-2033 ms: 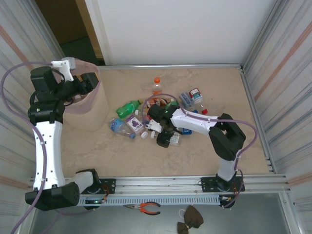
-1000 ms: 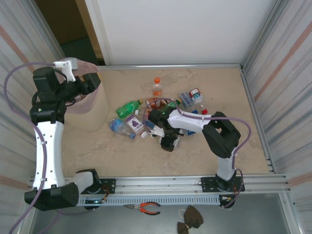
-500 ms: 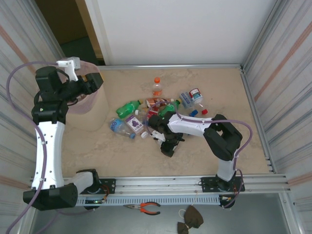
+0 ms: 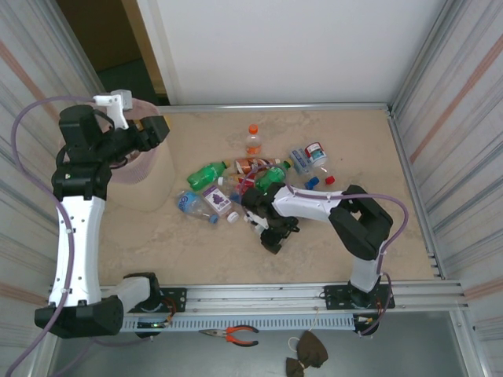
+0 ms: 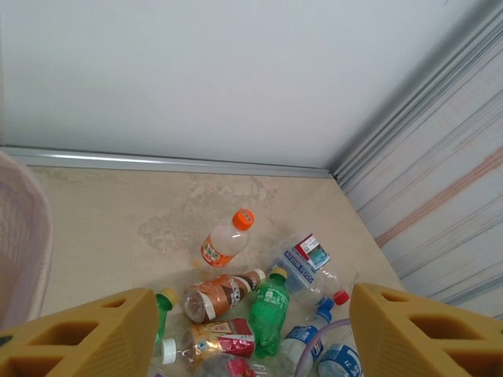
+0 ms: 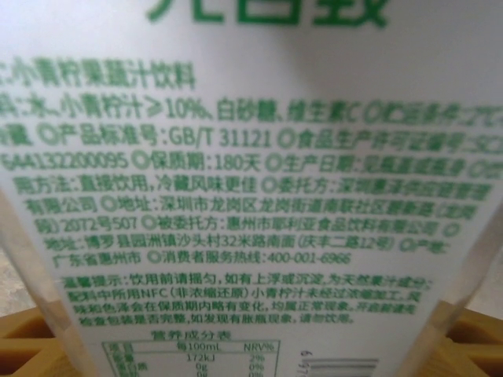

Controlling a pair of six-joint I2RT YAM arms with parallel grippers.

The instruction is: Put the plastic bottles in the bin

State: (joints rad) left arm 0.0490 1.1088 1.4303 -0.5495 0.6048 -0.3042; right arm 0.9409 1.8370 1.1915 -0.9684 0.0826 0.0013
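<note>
Beige surface [image 4: 354,133] had the plastic bottles [image 4: 206,173] jumbled around its middle, and the bin [image 4: 153,184] stood off to the left. Right claw [image 4: 271,232] sat low at the pile's near side with a white-labelled bottle [image 6: 251,196] between its fingers, couldn't tell if it was actually pinching it. Left claw [image 4: 154,130] hung spread wide up by the bin's rim.

Bright, even overhead light, soft shadows, right wrist close-up blurry.

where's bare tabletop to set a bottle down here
Bare: the near strip between the front rail and the bottle pile, and the right side along the corrugated wall. Crowded: mid-table around the pile, where the right pincer sits.
</note>
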